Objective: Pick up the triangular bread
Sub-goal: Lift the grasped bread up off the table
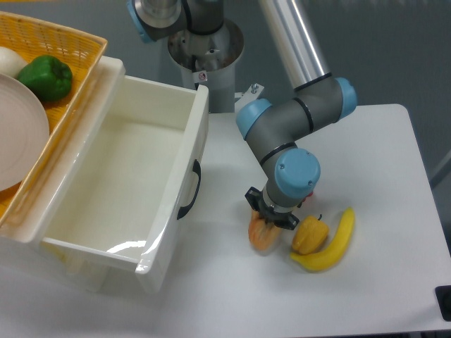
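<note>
Fingers (268, 220) pinch the bread (261, 236), which sits low on the tabletop (380, 141). Pepper (310, 234) sits close at 3 o'clock, banana (332, 243) beyond. Lift straight up, slowly; don't drag toward 3 o'clock. Grip looks high on the wedge, so watch for slip.

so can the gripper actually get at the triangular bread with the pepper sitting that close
Probably yes. The gripper is already down on the triangular bread, fingers closed around its upper end. The pepper and banana lie just to one side, apparently clear of the fingers.

Grey arm (278, 134), blue joint caps, black end effector (271, 212)
</note>
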`<act>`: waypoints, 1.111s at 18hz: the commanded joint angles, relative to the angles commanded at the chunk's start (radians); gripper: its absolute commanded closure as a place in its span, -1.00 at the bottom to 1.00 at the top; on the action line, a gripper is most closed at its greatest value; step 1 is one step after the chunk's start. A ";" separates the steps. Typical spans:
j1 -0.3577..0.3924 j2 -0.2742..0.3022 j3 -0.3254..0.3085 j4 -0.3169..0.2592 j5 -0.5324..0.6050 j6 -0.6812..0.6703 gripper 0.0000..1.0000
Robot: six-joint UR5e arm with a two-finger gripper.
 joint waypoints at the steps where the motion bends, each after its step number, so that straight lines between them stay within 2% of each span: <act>1: 0.003 0.006 0.008 -0.019 0.000 0.000 0.96; 7: 0.008 0.083 0.014 -0.072 -0.003 0.063 0.96; 14: 0.041 0.180 0.014 -0.200 -0.002 0.277 0.96; 16: 0.055 0.187 0.014 -0.206 -0.002 0.343 0.96; 20: 0.069 0.196 0.014 -0.209 0.003 0.394 0.96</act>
